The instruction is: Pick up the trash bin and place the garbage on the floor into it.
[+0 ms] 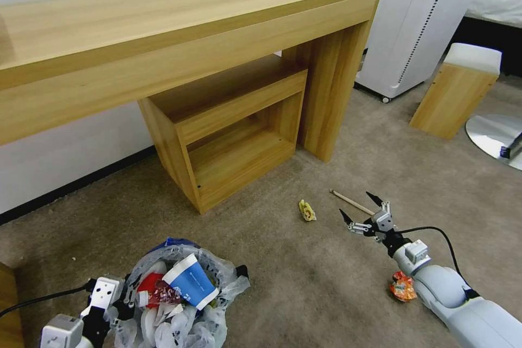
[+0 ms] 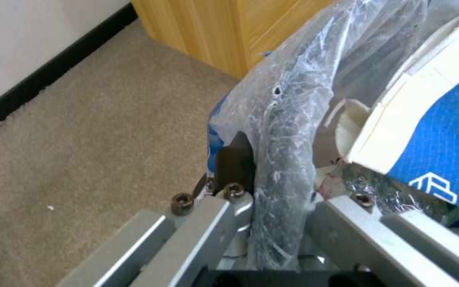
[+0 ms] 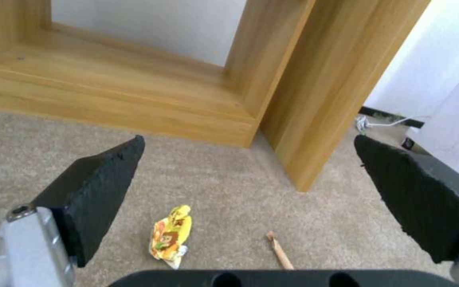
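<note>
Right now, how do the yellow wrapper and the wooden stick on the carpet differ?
The yellow wrapper is crumpled, short and brightly printed; the wooden stick is thin, long, straight and plain. The stick lies closer to the open right end effector; the wrapper lies farther toward the robot's left. Both lie loose on the beige carpet.

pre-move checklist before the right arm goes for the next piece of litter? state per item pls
1. Left gripper clamped on the trash bin rim through the bag: ok.
2. Right gripper open and holding nothing: ok.
3. Yellow wrapper on the carpet, lying apart from the wooden stick: ok.
4. Bin room: blue-white cup and red wrapper already lie inside the bin; space for more: cannot tell.
5. Orange wrapper lies beside the right forearm, not in front of the fingers: not ok as the next target without repositioning.
6. Wooden cabinet stands apart from the litter: ok.
</note>
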You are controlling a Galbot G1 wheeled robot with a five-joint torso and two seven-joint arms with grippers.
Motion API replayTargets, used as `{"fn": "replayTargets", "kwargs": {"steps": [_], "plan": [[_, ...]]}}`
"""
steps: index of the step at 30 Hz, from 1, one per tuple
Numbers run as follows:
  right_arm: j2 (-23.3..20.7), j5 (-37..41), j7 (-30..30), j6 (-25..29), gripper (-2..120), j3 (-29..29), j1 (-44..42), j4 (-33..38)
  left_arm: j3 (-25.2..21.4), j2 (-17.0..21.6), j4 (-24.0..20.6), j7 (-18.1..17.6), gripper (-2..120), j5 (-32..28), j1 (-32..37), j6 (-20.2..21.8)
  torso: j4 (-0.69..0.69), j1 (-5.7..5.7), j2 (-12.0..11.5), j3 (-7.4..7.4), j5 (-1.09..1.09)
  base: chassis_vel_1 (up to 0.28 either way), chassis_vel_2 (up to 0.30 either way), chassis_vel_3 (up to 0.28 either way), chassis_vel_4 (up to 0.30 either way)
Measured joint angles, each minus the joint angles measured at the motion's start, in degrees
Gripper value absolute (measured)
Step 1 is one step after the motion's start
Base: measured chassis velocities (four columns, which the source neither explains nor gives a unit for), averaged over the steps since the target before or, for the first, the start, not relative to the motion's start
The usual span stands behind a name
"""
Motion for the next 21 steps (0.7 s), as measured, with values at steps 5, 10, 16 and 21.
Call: {"fn": "replayTargets", "kwargs": {"steps": [5, 10, 16, 21], "plan": [[-0.1, 0.0, -0.1, 0.0, 100, -0.3, 0.1, 0.0, 0.0, 0.6, 0.0, -0.8, 0, 0.3, 0.0, 0.1, 0.0, 0.0, 0.0, 0.0, 0.0, 0.0, 0.0, 0.0, 0.0], [0.0, 0.1, -0.2, 0.0, 100, -0.4, 0.3, -0.3, 0.1, 0.8, 0.1, -1.1, 0, 0.1, 0.1, 0.1, 0.0, 0.0, 0.0, 0.0, 0.0, -0.01, -0.009, -0.005, -0.008], [0.4, -0.1, -0.2, 0.1, 100, -0.5, 0.1, -0.4, 0.7, 0.5, 0.4, -1.0, 0, 0.5, 0.0, 0.1, 0.0, 0.0, 0.0, 0.0, 0.0, -0.058, -0.049, -0.048, -0.063], [0.4, -0.1, -0.2, 0.1, 100, -0.2, -0.2, -0.4, 0.8, 0.5, 0.5, -0.7, 0, 0.5, -0.1, 0.1, 0.0, 0.01, 0.0, 0.0, 0.0, -0.073, -0.072, -0.076, -0.077]]}}
